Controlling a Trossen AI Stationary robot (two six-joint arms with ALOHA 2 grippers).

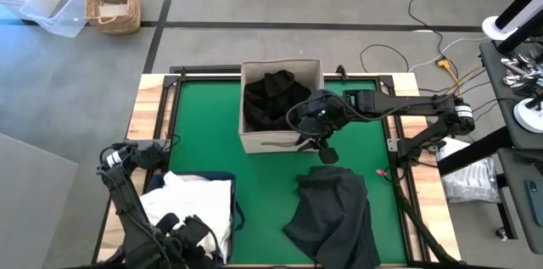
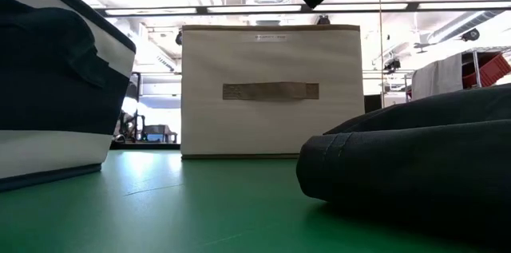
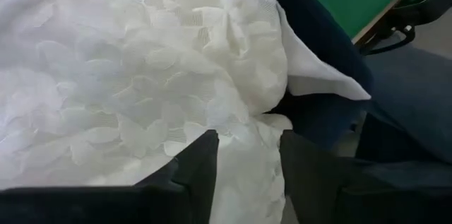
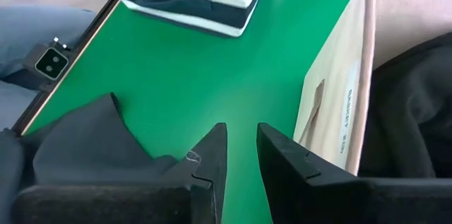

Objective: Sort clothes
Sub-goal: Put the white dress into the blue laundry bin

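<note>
High view: we see the right gripper [image 1: 326, 152] hanging over the green mat [image 1: 199, 133], just off the front wall of the beige fabric box [image 1: 280, 142], where black clothes [image 1: 273, 99] are already heaped; its own wrist camera shows its fingers [image 4: 212, 155] a narrow slot apart with bare mat between them and nothing held, which we judge fits an arm between a drop into the box and the next pick; just beside it on the mat lies a dark charcoal garment [image 1: 333, 214], crumpled and reaching to the table's near edge, and we take this for the next dark piece to go the same way; the box stands at the far middle of the mat, presumably so that either arm can reach it; at the near left corner the navy blue bin [image 1: 235, 197] holds the white garments [image 1: 193, 203], piled above its rim; the left gripper [image 3: 248, 155] hovers low over that pile, fingers parted a moderate way, white textured cloth showing in the gap, though we cannot tell whether the fabric is pinched or merely lies beneath them; the split looks deliberate, we judge, lights to the bin and darks to the box; the low view shows the charcoal piece lying close in front of the box.
</note>
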